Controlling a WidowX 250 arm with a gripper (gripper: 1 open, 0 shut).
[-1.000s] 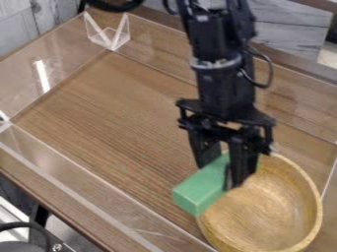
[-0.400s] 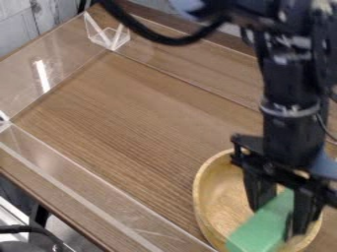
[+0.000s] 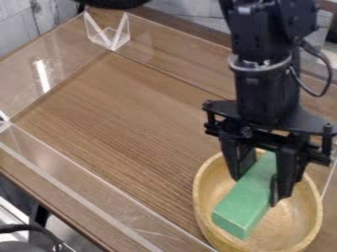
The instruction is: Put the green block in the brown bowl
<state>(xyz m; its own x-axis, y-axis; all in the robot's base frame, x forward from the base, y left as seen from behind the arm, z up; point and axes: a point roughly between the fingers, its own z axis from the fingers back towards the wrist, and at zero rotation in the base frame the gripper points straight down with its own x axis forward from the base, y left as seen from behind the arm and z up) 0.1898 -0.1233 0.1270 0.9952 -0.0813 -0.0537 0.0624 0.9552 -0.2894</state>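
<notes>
The green block (image 3: pixel 247 210) is a bright green bar, tilted, with its upper end between my fingers and its lower end down inside the brown bowl (image 3: pixel 202 190). The bowl is a wide tan wooden dish at the front right of the table. My gripper (image 3: pixel 261 186) points steeply down over the bowl's middle, its black fingers (image 3: pixel 238 162) shut on the sides of the block. I cannot tell whether the block's lower end touches the bowl's floor.
The wooden table top (image 3: pixel 118 108) is fenced by clear plastic walls (image 3: pixel 39 74) at the left and front. A small clear plastic stand (image 3: pixel 106 31) sits at the back left corner. The bowl lies close to the front right edge.
My gripper has carried the green block to the right, from beside the bowl's left rim to over the bowl's inside. In the last half second it rose a little.
</notes>
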